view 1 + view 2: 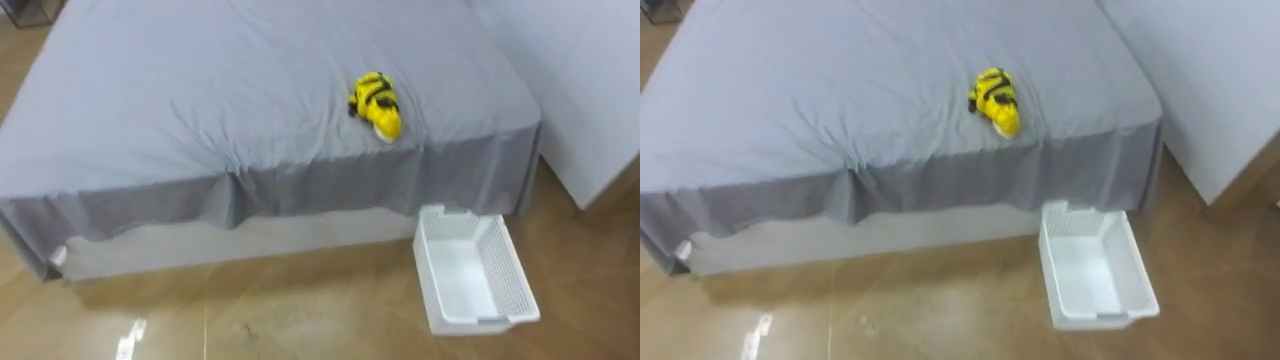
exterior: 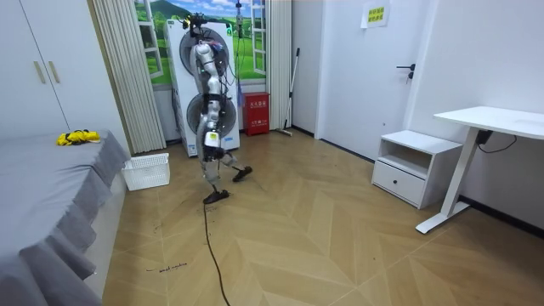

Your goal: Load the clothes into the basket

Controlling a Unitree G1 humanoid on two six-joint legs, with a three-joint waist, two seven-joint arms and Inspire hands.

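A yellow and black garment [image 1: 376,104] lies crumpled on the grey bed [image 1: 200,90], near its front edge and towards the right corner. On the wooden floor below that corner stands an empty white mesh basket [image 1: 505,275]. The room view shows me standing a few steps from the bed, facing it, with the garment [image 2: 76,136] and basket [image 2: 146,172] on the room view's left. My hands [image 2: 219,83] stay close to my torso there, too small to read.
A white wall panel [image 1: 590,90] rises to the right of the bed. Behind me stand a large white unit and curtains [image 2: 127,68]. A white desk [image 2: 489,123] and a low cabinet [image 2: 412,166] stand on the room view's right.
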